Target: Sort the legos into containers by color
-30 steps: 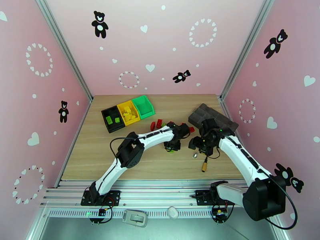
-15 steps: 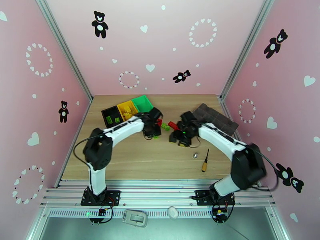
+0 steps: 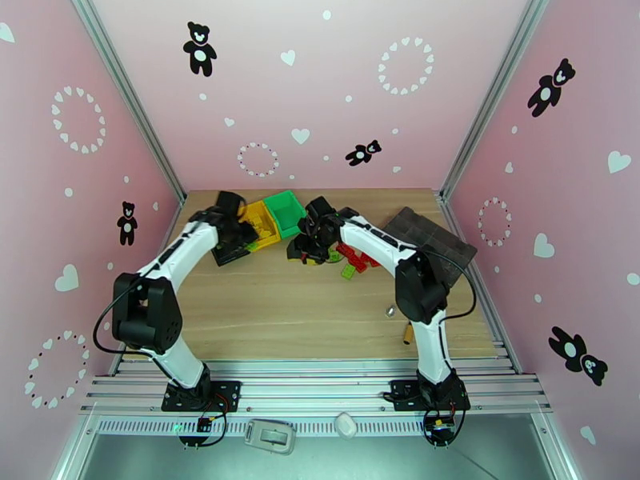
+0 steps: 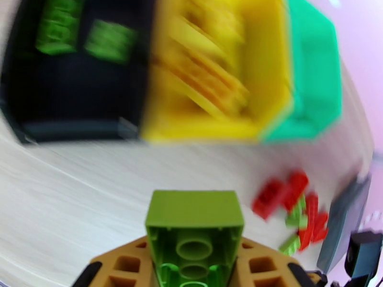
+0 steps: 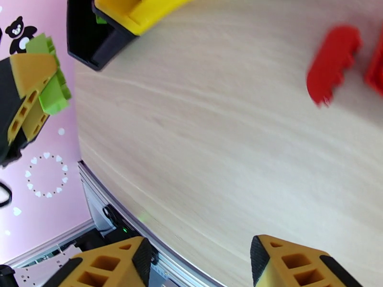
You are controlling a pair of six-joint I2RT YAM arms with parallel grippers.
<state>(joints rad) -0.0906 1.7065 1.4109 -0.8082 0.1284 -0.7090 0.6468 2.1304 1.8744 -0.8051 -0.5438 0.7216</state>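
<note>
A light green brick (image 4: 194,226) is gripped by the closed left gripper (image 4: 191,261) just short of the black bin (image 4: 62,125), where green bricks (image 4: 107,41) already lie. The right gripper (image 5: 201,264) is held open and empty near the red bricks (image 5: 332,63). Released off-line, the brick could be dropped into the adjoining yellow bin (image 4: 210,125). No writing can be read.

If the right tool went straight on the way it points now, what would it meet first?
Probably the bare table: the right tool stands open over plain wood, with the red lego off to one side.
</note>
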